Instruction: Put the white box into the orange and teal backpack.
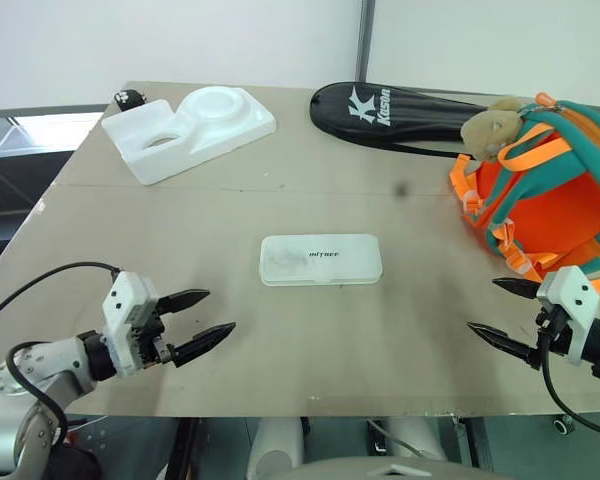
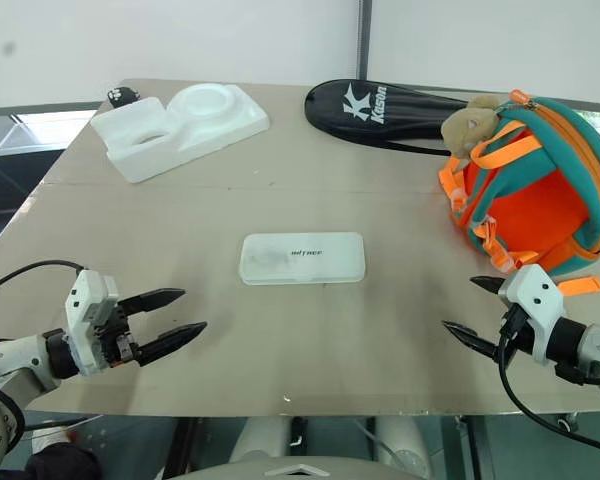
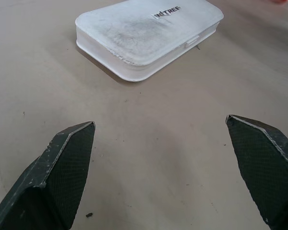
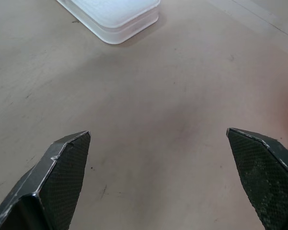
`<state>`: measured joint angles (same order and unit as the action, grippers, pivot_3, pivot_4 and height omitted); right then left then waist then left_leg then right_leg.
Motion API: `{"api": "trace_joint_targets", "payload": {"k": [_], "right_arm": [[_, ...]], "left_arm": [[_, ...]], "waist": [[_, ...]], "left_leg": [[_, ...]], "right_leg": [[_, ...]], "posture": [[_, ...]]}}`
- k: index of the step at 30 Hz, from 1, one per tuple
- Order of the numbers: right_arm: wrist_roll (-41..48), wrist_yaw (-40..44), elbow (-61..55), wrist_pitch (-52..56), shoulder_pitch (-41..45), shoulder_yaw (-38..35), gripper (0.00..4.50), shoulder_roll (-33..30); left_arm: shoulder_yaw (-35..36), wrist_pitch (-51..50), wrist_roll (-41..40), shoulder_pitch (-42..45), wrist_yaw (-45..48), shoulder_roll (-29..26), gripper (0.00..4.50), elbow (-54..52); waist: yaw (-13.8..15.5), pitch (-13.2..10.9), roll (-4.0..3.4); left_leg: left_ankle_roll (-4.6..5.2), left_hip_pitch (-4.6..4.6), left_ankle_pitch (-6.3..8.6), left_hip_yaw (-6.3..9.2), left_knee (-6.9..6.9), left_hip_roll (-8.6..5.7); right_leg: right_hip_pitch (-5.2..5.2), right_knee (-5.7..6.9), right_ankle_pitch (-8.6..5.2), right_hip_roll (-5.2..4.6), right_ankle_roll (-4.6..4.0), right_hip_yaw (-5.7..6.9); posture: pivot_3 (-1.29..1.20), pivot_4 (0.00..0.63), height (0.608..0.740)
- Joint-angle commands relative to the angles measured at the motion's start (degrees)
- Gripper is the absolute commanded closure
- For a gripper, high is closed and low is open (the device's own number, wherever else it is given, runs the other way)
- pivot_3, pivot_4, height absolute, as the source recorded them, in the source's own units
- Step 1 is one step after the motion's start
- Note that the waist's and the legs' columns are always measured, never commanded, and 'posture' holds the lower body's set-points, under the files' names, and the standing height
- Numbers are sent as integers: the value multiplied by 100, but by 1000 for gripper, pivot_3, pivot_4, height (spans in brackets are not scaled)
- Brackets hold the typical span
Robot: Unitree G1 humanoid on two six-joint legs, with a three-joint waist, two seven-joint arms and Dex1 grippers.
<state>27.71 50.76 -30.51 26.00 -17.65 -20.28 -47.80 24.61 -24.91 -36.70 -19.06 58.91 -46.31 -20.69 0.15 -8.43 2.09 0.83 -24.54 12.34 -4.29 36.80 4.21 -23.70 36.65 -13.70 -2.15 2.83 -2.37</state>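
Box: the flat white rectangular plastic case with rounded corners and small dark lettering (image 1: 321, 259) is seen lying flat near the middle of the tan table top (image 1: 280, 200), touched by nothing.
Backpack: the small teal backpack with orange panel, orange straps and a tan plush toy (image 1: 545, 185) is seen at the table's right edge, lying on its side with the orange face turned towards the centre; whether its zip is undone cannot be told.
Left claw: the left gripper (image 1: 195, 327) is held released, its two black fingers spread wide, low over the table at the near left, pointed towards the box and well short of it.
Right claw: the right gripper (image 1: 505, 312) is likewise held spread and empty, at the near right, just in front of the backpack's lower straps.
Other things: a bulky white foam block with round hollows (image 1: 190, 130) and a long black racket bag with white lettering (image 1: 400, 113) are set along the far side, apart from the box.
Step in hand: the approach is judged to be the step; nothing is grasped yet.
Next move: a reach inward to the box is called for, with the fingers closed across its narrow width or both claws pressed on its ends, since it lies flat and low. An open mouth on the backpack would be needed before insertion.
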Motion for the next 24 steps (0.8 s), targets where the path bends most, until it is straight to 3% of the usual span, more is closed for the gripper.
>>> {"api": "trace_joint_targets", "payload": {"k": [1,6,12,15,21,22,23,24], "right_arm": [[-37,-228,-209,-29,31,-96,0,131],[-241,-1089,-562,367,623,492,0,524],[-395,-1529,-447,854,1384,1140,0,670],[-625,-2069,-71,1258,2179,1661,1200,1109],[-1374,-2641,525,1609,2991,2731,4179,1651],[-1559,-2739,724,1590,3120,2921,4492,1733],[-1712,-2786,892,1542,3224,3077,4500,1790],[-1874,-2831,1066,1467,3326,3223,4500,1841]], "left_arm": [[60,-11,-57,263,-33,-17,21,96],[-163,-623,-393,891,-564,166,21,-93],[-304,-1107,-390,1307,-1222,241,21,-245],[-527,-1225,92,1763,-1887,341,886,100],[-853,-1212,601,1825,-2348,538,3719,354],[-939,-1266,681,1874,-2430,573,4147,413],[-1041,-1306,772,1924,-2496,586,4424,458],[-1163,-1299,877,1974,-2524,587,4424,490]], "waist": [[4,0,0],[34,1,-1],[28,1,0],[23,0,-1],[-6,3,3],[-12,4,5],[-8,3,4],[3,3,4]], "left_leg": [[0,0,0,0,0,0],[0,7,-1,5,9,2],[0,-4,-1,1,8,0],[1,-1,-2,7,10,0],[1,-9,-2,2,14,-1],[1,-15,-2,4,14,-1],[1,-13,-2,4,14,-1],[1,-17,-2,4,14,-2]], "right_leg": [[0,0,0,0,0,0],[0,10,1,8,1,5],[0,8,1,8,0,2],[1,12,2,15,0,4],[-1,13,3,15,1,0],[-4,13,6,15,6,2],[-4,14,6,16,7,3],[-7,14,6,16,7,3]], "posture": [[0,150,740],[0,150,740],[0,150,740],[0,150,740],[0,150,740],[0,150,740],[0,150,740],[0,150,740]]}}
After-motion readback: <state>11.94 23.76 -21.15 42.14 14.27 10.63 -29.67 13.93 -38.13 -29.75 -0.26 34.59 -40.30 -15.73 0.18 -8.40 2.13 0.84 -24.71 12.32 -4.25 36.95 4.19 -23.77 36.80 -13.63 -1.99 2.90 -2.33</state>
